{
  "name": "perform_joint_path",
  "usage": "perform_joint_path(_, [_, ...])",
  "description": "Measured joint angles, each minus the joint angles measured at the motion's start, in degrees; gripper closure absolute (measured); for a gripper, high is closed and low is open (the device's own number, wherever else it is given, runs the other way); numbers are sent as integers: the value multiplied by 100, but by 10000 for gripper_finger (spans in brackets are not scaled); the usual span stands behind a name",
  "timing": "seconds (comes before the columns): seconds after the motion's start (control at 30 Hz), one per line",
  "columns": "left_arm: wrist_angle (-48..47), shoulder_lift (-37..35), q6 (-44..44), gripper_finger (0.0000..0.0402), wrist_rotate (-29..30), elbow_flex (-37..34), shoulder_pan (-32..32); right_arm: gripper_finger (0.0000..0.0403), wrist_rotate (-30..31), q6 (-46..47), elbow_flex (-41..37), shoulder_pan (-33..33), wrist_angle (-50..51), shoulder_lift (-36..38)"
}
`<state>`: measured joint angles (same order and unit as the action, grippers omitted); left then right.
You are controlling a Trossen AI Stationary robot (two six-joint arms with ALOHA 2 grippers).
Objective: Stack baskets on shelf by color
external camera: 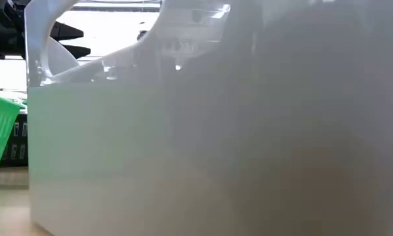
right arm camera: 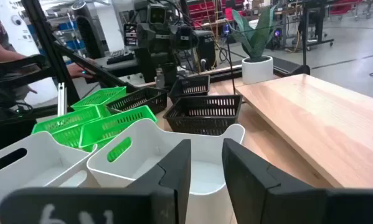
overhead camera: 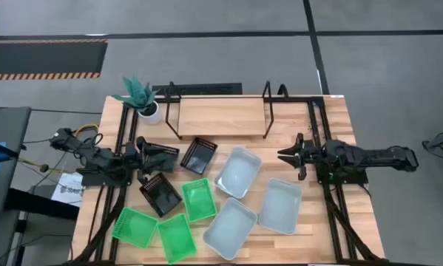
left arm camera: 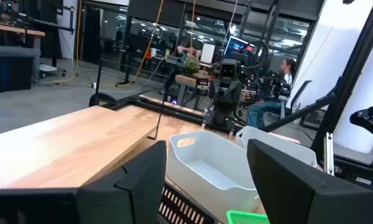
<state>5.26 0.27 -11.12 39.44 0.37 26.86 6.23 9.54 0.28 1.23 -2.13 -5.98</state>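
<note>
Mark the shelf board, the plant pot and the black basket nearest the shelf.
shelf (overhead camera: pixel 217 117): high view, bare middle of its wooden board.
plant pot (overhead camera: pixel 150 112): high view, white rim under the leaves.
black basket nearest the shelf (overhead camera: pixel 199 155): high view, centre of its meshed floor.

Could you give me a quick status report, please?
Left gripper and right gripper open, empty. Shelf bare; baskets unstacked on table. Nothing blocking.
</note>
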Motion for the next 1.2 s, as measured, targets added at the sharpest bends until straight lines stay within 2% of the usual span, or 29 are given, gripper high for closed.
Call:
perform_joint_path(1.0, [-1, 0, 0, 189, -1, 0, 1, 285, 1, 0, 0, -1, 0, 1])
perform_joint_path(1.2, [0, 0, 678, 189, 46, 1, 1, 285, 0, 0, 0, -1, 0, 0])
